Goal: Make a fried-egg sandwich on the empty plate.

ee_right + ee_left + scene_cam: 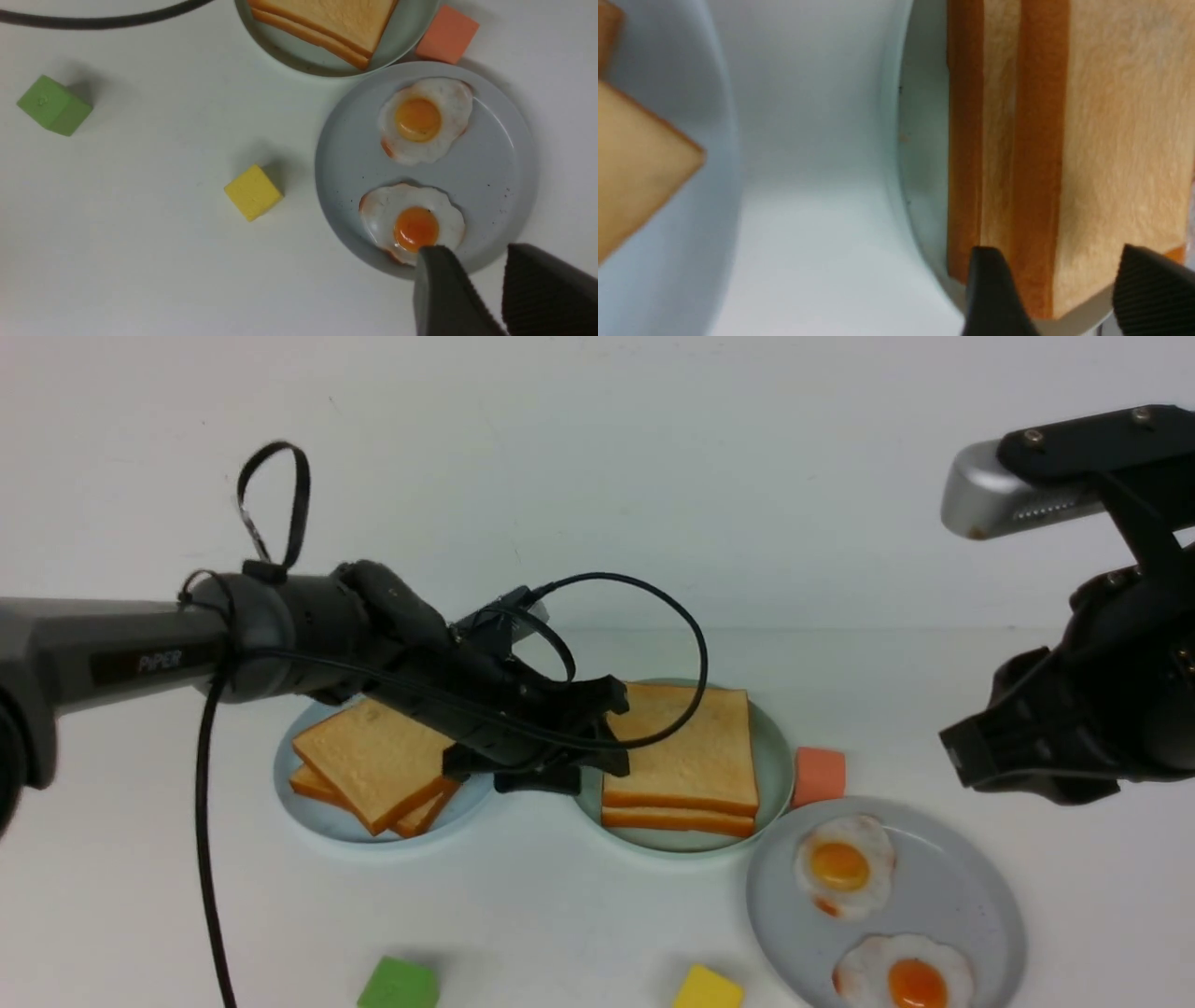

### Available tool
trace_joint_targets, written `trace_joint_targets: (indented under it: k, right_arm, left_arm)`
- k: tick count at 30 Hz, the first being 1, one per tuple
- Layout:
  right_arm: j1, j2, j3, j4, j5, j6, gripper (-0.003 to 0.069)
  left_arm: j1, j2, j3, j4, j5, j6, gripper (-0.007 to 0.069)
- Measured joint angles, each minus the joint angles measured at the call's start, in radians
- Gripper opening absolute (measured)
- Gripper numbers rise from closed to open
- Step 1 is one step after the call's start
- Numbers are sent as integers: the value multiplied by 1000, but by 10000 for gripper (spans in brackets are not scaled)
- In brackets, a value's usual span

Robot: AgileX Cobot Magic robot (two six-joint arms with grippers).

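Mint-green plate [777, 761] on counter carries two stacked toast slices [691, 747]. Left gripper [611, 728] at its 9 o'clock rim, jaws wide astride top slice's edge. Right gripper [474, 254] near grey plate [504, 154] at 4 o'clock, jaws narrowly apart, empty.

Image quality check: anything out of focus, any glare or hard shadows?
Front view: even light, no glare, soft shadow under the mint-green plate. Left wrist view: too close, toast stack soft, loose toast on the pale blue plate blurred. Right wrist view: crisp, faint shadows beside yellow cube and green cube.
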Motion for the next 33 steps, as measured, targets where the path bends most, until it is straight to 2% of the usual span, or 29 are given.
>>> trace_joint_targets:
  k: [6, 8, 9, 11, 13, 16, 17, 22, 28, 33]
  right_arm:
    - [0, 0, 0, -8, -13, 0, 231]
    - [0, 0, 0, -15, -24, 0, 231]
    - [0, 0, 1, -15, -38, -8, 227]
    - [0, 0, 9, -15, -59, -25, 211]
    - [0, -1, 27, -23, -83, -36, 166]
    - [0, -22, 75, -68, -125, -24, 41]
    - [0, -33, 90, -83, -137, -15, 13]
    - [0, -213, 216, -170, -271, 34, -11]
    - [0, -563, 482, -180, -529, 50, -10]
    - [0, -870, 762, -176, -710, 54, -9]
  left_arm:
    - [12, -99, 0, 292, 56, -187, 405]
    - [17, -154, 0, 400, 89, -241, 385]
    - [20, -198, 0, 462, 111, -272, 358]
    - [21, -254, 0, 500, 135, -291, 302]
    - [21, -326, 0, 522, 162, -298, 203]
    - [21, -428, 0, 543, 198, -300, 23]
    - [21, -459, 0, 549, 208, -301, -6]
    - [21, -600, 20, 564, 228, -304, -13]
    - [21, -805, 124, 590, 273, -327, -13]
    - [21, -1072, 276, 641, 310, -446, -13]
